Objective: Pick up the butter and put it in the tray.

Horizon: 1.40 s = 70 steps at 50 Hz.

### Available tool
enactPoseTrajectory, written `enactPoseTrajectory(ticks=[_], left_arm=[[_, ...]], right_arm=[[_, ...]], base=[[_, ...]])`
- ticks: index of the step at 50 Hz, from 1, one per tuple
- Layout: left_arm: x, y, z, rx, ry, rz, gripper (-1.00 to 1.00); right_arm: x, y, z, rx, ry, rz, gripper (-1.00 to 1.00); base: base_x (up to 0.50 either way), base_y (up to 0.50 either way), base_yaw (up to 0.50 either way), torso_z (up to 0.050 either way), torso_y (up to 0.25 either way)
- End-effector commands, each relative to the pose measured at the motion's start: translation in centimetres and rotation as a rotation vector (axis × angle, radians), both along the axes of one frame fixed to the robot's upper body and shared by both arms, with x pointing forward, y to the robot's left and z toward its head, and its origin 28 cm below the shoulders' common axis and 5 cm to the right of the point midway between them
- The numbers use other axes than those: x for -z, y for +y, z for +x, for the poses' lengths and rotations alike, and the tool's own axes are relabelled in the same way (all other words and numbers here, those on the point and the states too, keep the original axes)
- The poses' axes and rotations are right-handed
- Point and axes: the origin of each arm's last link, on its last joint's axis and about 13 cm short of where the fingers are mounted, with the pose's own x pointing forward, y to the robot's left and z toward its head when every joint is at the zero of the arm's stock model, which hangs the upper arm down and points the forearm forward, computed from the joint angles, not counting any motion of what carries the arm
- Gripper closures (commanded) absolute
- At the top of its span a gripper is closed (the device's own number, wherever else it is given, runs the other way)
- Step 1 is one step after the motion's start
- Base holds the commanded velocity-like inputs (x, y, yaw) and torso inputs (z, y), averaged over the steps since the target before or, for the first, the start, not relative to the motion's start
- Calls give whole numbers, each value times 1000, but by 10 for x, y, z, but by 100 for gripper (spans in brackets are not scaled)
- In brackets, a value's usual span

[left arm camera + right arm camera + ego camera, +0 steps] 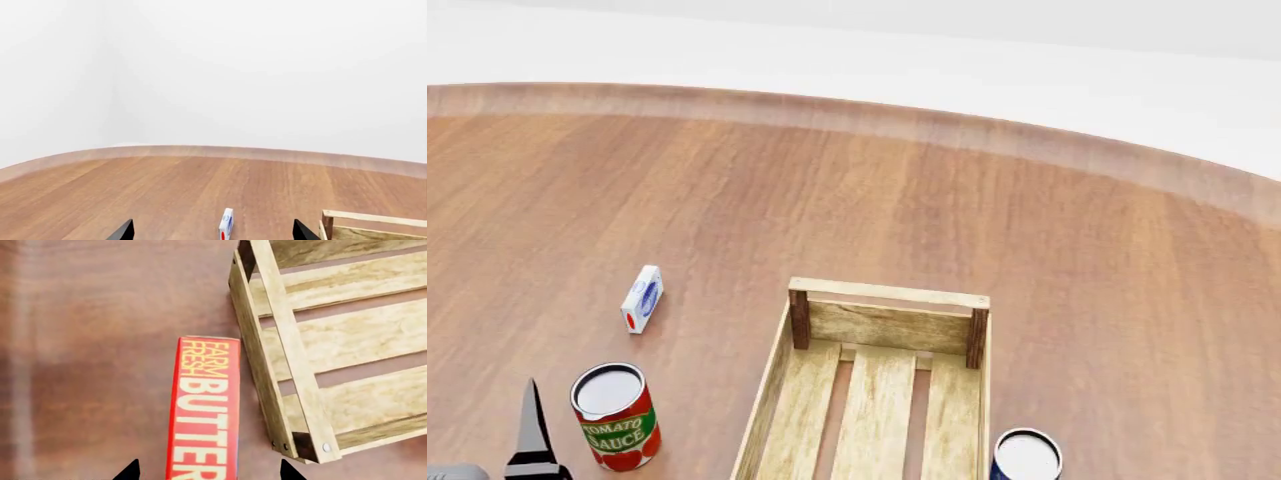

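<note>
The butter [203, 410], a red-orange carton with "FARM FRESH BUTTER" lettering, lies on the wooden table right beside the short end of the tray [280, 355]. It shows only in the right wrist view. My right gripper [210, 472] is open, with one fingertip on each side of the carton's near end and not touching it. The tray, a light-wood slatted crate, is empty in the head view [881, 295], and one corner shows in the left wrist view [373, 220]. My left gripper [213, 232] is open and empty, low over the table; one of its fingers [531, 425] shows in the head view.
A small white-and-blue box with a red end [642, 298] stands on the table left of the tray, just ahead of the left gripper [226, 225]. A tomato sauce can [617, 415] stands near the left finger. A dark blue can [1026, 457] stands right of the tray.
</note>
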Motion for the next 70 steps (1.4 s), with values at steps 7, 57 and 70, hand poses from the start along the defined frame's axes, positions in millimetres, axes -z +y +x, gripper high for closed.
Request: enactPoseTrajectory(ticks=[7,57,70], left_arm=[[5,3,6,2,2,-20,-100],[5,3,5,9,0,-26,-100],[5,2,5,13,-3,-26,-100]], right_arm=[[22,1,3,2,31,23,-100],[58,4,-10,16,194,59,100],[50,1,-13,23,175,48,100]], base=[[0,0,0,0,0],[0,0,0,0,0],[0,0,0,0,0]])
